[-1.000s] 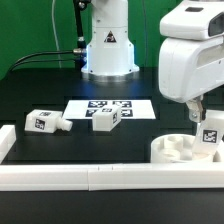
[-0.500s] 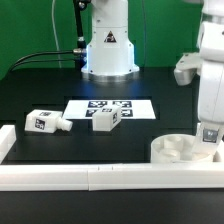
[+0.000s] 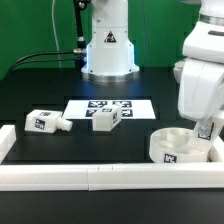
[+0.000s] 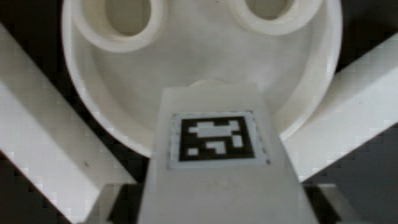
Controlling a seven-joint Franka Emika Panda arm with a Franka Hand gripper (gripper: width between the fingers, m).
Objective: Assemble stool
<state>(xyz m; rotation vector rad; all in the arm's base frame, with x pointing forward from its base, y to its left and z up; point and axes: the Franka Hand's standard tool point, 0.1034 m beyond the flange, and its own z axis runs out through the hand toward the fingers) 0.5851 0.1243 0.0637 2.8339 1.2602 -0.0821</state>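
Stool, unassembled. The round white dish-like seat (image 3: 158,147) sits at 4 o'clock in the exterior view, just behind the front rail (image 3: 90,176). The wrist view shows two round holes in it.

The gripper (image 3: 207,128) hangs over the seat's 3 o'clock edge, its jaws partly closed and clamping the tagged leg (image 4: 214,110).

The first loose leg (image 3: 45,122) lies at 9 o'clock. The second loose leg (image 3: 108,118) lies just in front of the marker board (image 3: 135,104).

The black worktop (image 3: 40,95) carries the flat marker board (image 3: 137,105) near its middle. A white leg (image 3: 45,122) lies on its side toward the exterior view's left; a second leg (image 3: 108,118) sits at the board's front edge. The round seat (image 3: 158,146) rests at the right, just behind the long white rail (image 3: 100,178) along the front
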